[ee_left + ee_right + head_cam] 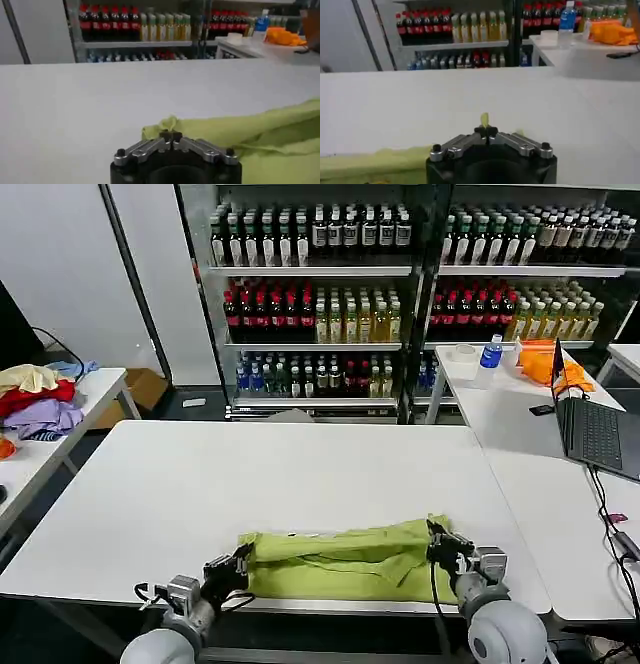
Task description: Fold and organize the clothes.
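Note:
The lime T-shirt (pixel 345 559) lies folded into a long band along the near edge of the white table (pixel 250 474). My left gripper (pixel 243 561) is shut on the shirt's left end, where a bunch of lime fabric (pixel 167 125) pokes out past the closed gripper (pixel 171 134). At the shirt's right end my right gripper (pixel 436 536) is shut too, and a small tip of lime cloth (pixel 484 119) sticks up between its closed fingertips (pixel 485 132). The rest of the shirt (pixel 270 135) stretches between the two grippers.
A side table at the left holds a heap of red, purple and cream garments (pixel 35 399). The right-hand table carries a laptop (pixel 595 429), an orange cloth (pixel 548 362), a bottle (pixel 490 352) and a tape roll (pixel 462 356). Drink shelves (pixel 320 294) stand behind.

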